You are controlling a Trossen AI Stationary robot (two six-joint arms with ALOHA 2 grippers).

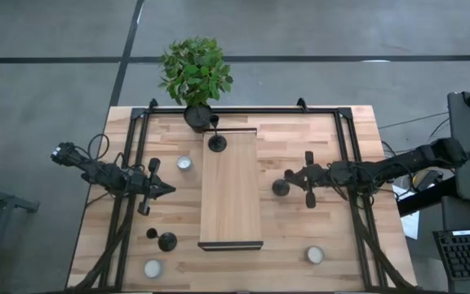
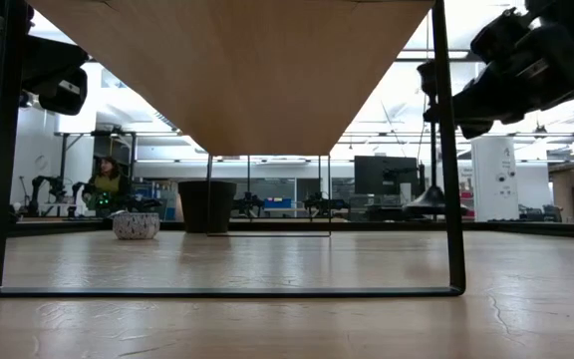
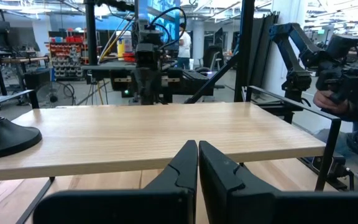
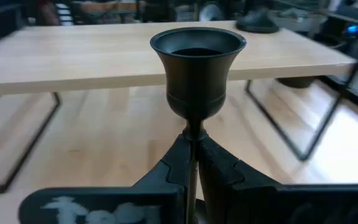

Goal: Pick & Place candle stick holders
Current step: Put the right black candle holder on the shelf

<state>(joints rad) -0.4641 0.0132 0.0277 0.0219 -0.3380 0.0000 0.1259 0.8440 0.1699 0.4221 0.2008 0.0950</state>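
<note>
One black candle stick holder (image 1: 217, 143) stands on its disc base at the far end of the raised wooden shelf (image 1: 231, 204); its base also shows in the left wrist view (image 3: 5, 134). A second holder (image 1: 165, 240) stands on the table at the near left. My right gripper (image 1: 290, 178) is shut on the third holder (image 4: 197, 68), just right of the shelf. My left gripper (image 1: 170, 189) is shut and empty, left of the shelf, pointing at it; it also shows in its own wrist view (image 3: 197, 155). My right gripper pinches the holder's thin stem (image 4: 193, 134) between its two fingers, just below the cup top. The fingers come level from the table's right side. The holder stands upright in the hold, and its disc base (image 2: 430, 206) appears to be a little above the table.
A potted plant (image 1: 196, 73) stands at the table's far edge behind the shelf. White tealights lie at the far left (image 1: 184, 163), near left (image 1: 152, 268) and near right (image 1: 315, 255). The shelf's black frame legs (image 2: 452, 199) stand beside the held holder.
</note>
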